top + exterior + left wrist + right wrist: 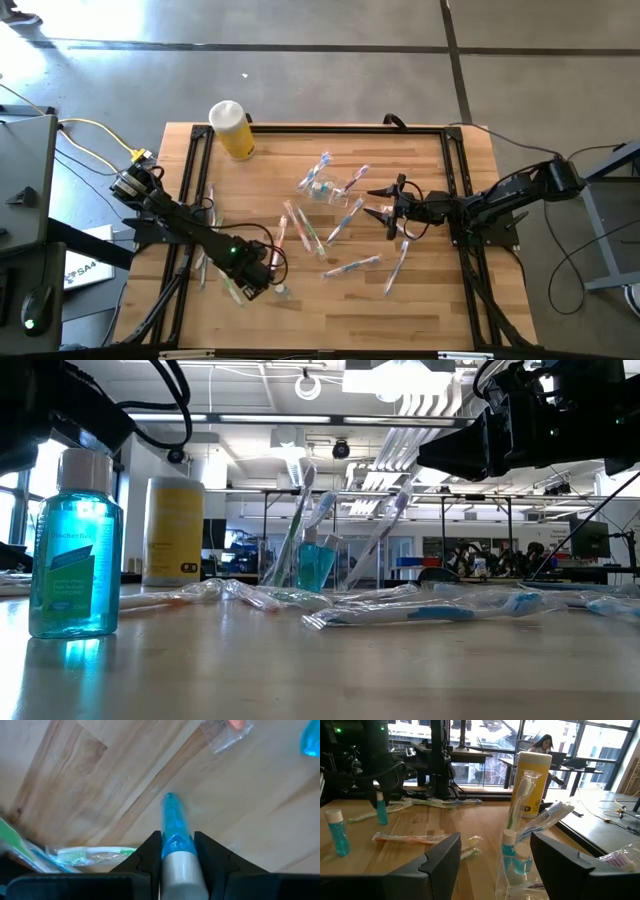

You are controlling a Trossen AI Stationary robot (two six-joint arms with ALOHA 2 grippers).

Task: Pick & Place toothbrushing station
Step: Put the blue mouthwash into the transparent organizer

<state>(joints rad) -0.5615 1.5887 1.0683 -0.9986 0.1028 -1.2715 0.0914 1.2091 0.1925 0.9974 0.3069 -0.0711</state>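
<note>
The clear holder cup stands mid-table with a few toothbrushes upright in it; it also shows in the right wrist view and the low view. Several wrapped toothbrushes lie flat around it. My right gripper is open and empty, just right of the cup. My left gripper is near the front left, shut on a small bottle of blue liquid. A second such bottle stands free on the table. My left gripper pinches the small bottle between its two fingers, just below the pale cap. The fingers come from above, pointing down. The bottle is upright, its base toward the wood; I cannot tell whether it touches the table.
A yellow cylinder with a white cap stands at the far left of the table. A black frame runs round the tabletop. A green wrapped toothbrush lies beside my left gripper. A person sits in the room beyond.
</note>
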